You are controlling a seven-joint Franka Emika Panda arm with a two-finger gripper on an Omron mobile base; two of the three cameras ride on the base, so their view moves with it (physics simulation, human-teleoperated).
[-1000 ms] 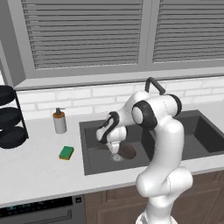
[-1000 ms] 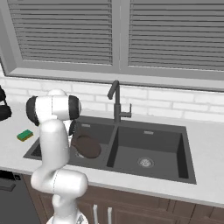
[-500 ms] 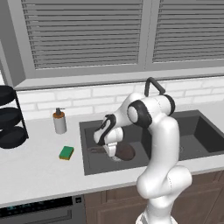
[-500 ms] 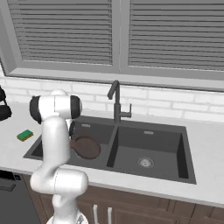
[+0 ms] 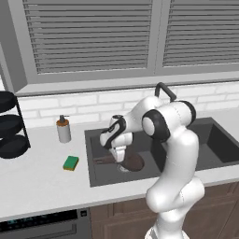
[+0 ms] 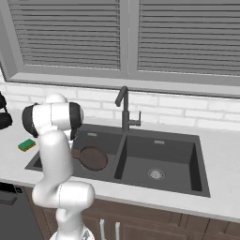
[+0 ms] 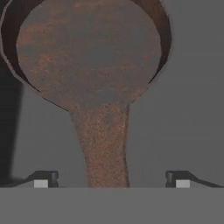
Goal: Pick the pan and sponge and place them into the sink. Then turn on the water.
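The dark brown pan (image 5: 133,162) lies flat on the floor of the sink's (image 5: 91,176) left basin, its handle pointing left. In the right base view the pan (image 6: 93,158) sits low in the sink (image 6: 154,161), partly behind my arm. My gripper (image 5: 116,151) hangs just above the handle and is open. In the hand view the pan (image 7: 92,52) spreads across the top, and my gripper (image 7: 111,180) has its fingertips (image 7: 41,180) wide on either side of the handle, clear of it. The green sponge (image 5: 71,163) rests on the counter left of the sink. No water runs from the faucet (image 6: 124,108).
A soap dispenser (image 5: 63,130) stands on the counter behind the sponge (image 6: 26,145). A black tiered rack (image 5: 9,126) stands at the far left. The right basin (image 6: 157,174) holds just its drain. A brick backsplash and shuttered windows close off the back.
My jaws have opened wide and let go of the pan's handle. The pan now rests on the basin floor.
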